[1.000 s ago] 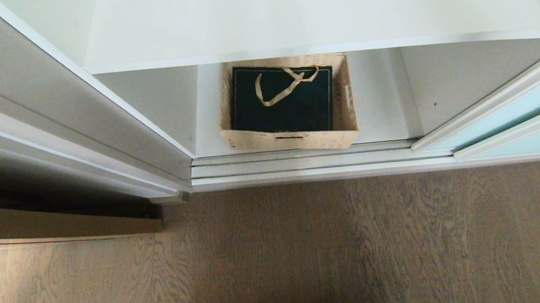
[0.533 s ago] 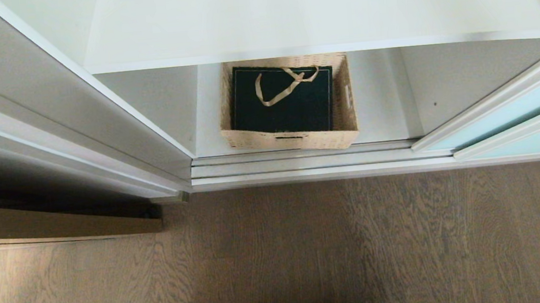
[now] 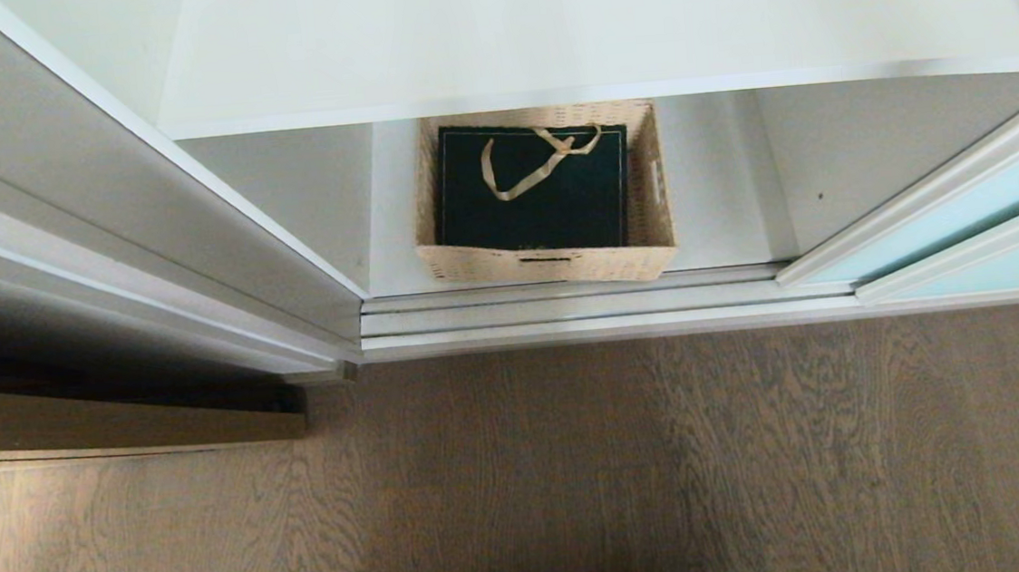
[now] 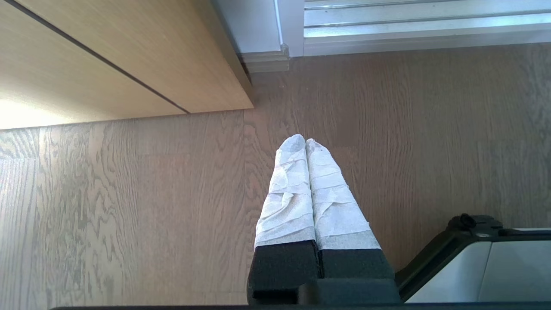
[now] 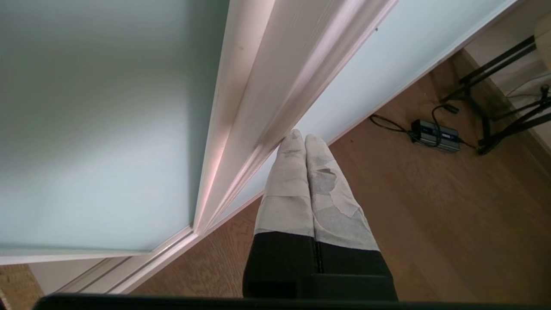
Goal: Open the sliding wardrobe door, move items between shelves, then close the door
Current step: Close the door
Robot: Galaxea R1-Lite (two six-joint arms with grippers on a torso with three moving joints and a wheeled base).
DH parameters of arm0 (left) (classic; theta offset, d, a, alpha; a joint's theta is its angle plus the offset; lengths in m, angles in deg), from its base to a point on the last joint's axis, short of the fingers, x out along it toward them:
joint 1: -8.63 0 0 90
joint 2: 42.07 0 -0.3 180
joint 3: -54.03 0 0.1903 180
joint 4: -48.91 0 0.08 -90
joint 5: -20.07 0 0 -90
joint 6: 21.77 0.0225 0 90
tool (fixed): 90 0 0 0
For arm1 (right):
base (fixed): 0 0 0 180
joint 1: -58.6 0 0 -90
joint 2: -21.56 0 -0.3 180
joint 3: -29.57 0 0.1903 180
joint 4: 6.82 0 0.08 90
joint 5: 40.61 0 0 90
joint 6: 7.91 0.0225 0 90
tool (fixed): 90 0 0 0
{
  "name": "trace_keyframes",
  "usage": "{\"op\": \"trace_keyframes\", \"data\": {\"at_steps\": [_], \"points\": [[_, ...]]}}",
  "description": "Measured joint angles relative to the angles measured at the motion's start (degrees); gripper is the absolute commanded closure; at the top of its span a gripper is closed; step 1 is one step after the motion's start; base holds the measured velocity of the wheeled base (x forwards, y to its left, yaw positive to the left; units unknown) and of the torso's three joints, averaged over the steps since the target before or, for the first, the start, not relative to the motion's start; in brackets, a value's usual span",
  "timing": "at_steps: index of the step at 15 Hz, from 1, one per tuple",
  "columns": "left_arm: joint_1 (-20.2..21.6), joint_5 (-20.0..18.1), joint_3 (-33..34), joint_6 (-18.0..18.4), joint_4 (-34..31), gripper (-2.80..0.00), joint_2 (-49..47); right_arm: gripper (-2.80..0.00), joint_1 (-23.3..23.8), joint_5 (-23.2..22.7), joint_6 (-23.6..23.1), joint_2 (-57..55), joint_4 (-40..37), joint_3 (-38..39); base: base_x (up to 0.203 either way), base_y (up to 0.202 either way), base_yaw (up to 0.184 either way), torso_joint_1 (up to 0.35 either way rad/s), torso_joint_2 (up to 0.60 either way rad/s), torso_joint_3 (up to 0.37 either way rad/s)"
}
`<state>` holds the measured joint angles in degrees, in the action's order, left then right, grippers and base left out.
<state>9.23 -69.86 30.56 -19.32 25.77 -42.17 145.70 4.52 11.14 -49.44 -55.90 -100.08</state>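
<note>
The wardrobe stands open in the head view. A tan wicker basket (image 3: 548, 256) sits on the lower shelf (image 3: 713, 215), with the dark green gift bag (image 3: 534, 189) lying flat inside it. Above it runs an upper white shelf (image 3: 589, 25). The sliding wardrobe door (image 3: 985, 203) of pale blue-green glass is pushed to the right. My right gripper (image 5: 304, 137) is shut and empty, its tips close to the door's white frame (image 5: 258, 107). My left gripper (image 4: 305, 140) is shut and empty above the floor. Neither arm shows in the head view.
Brown wood-grain floor (image 3: 579, 471) lies before the wardrobe's bottom track (image 3: 584, 312). A light wood cabinet front (image 4: 107, 56) stands at the left. A black power adapter with cables (image 5: 432, 134) and black stand legs (image 5: 495, 125) lie on the floor by the door.
</note>
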Motion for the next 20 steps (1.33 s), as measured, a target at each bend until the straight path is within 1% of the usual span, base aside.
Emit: {"op": "trace_keyframes", "data": {"at_steps": [3,5,8,11,13,14,17,20], "points": [[0.0,0.0,0.0,0.0,0.0,0.0,0.0,0.0,0.0,-0.7,0.5,-0.9,2.5,0.0,0.0,0.0,0.0,0.0,0.0,0.0],[0.0,0.0,0.0,0.0,0.0,0.0,0.0,0.0,-0.1,-3.2,2.2,-1.5,2.8,0.1,0.0,0.0,0.0,0.0,0.0,0.0],[0.0,0.0,0.0,0.0,0.0,0.0,0.0,0.0,-0.1,-6.5,2.6,-1.7,2.7,0.9,0.0,0.0,0.0,0.0,0.0,0.0],[0.0,0.0,0.0,0.0,0.0,0.0,0.0,0.0,0.0,-8.4,2.8,-1.7,2.3,1.2,0.0,0.0,0.0,0.0,0.0,0.0],[0.0,0.0,0.0,0.0,0.0,0.0,0.0,0.0,-0.1,-10.6,4.9,-1.2,2.3,1.7,0.0,0.0,0.0,0.0,0.0,0.0],[0.0,0.0,0.0,0.0,0.0,0.0,0.0,0.0,-0.1,-10.9,5.8,-0.7,2.3,2.0,0.0,0.0,0.0,0.0,0.0,0.0],[0.0,0.0,0.0,0.0,0.0,0.0,0.0,0.0,-1.7,-11.5,6.2,1.9,2.3,4.3,0.0,0.0,0.0,0.0,0.0,0.0],[0.0,0.0,0.0,0.0,0.0,0.0,0.0,0.0,-5.4,-12.2,6.3,5.7,2.1,7.2,0.0,0.0,0.0,0.0,0.0,0.0]]}}
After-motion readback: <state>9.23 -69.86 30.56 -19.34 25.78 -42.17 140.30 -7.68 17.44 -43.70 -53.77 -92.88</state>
